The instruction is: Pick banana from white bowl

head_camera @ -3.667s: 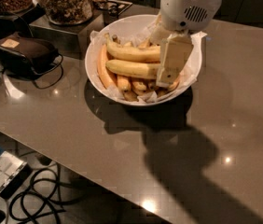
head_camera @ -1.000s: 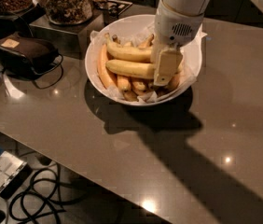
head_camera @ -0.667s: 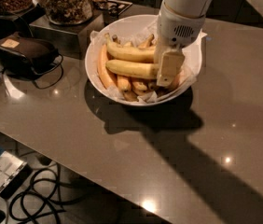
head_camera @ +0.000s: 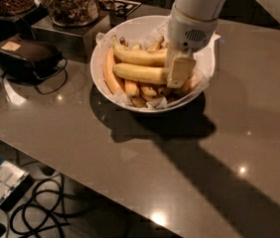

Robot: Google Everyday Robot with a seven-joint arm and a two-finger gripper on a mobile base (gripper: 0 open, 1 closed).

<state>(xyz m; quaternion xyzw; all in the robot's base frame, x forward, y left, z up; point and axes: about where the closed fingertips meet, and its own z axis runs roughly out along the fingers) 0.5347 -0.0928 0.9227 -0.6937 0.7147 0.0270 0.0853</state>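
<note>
Grey tabletop [head_camera: 130, 172] fills most of the view, with snack jars [head_camera: 70, 1] at its far edge. On it sits the white bowl [head_camera: 145, 109], and the arm [head_camera: 199, 4] reaches down into its right side. We judge this the grasping step: the gripper [head_camera: 179, 72] sits low at the right end of the banana [head_camera: 140, 73], which lies crosswise on the pile in the bowl. Whether it has clamped on we cannot tell. Next we need a firm hold, then a straight lift. Since a few seconds ago the arm has sunk lower; the fruit has not shifted.
</note>
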